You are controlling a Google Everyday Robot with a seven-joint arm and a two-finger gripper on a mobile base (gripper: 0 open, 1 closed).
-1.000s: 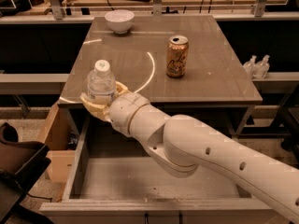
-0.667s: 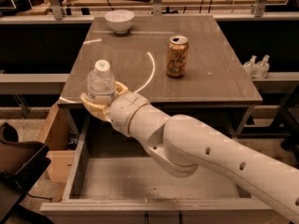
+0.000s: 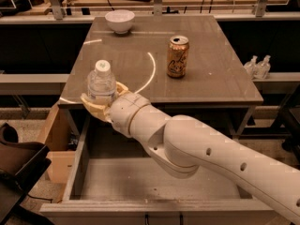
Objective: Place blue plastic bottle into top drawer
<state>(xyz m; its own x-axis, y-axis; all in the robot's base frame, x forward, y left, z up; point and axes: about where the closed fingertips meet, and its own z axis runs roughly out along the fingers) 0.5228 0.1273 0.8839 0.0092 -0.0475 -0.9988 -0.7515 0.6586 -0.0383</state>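
the gripper (image 3: 104,100) is at the near left corner of the table (image 3: 220,81), its tan fingers (image 3: 92,108) clasped around the lower part of the blue plastic bottle (image 3: 101,82), which stands upright, white cap on top. the bottle's base seems to be right at the table's near edge, though the fingers hide it. the white arm (image 3: 211,149) reaches in from the near right, crossing over the pulled-out top drawer (image 3: 76,170), whose grey floor lies below the bottle. farther back on the table stand a gold soda can (image 3: 178,56) and a white bowl (image 3: 119,21); two small bottles (image 3: 258,67) sit off to the right
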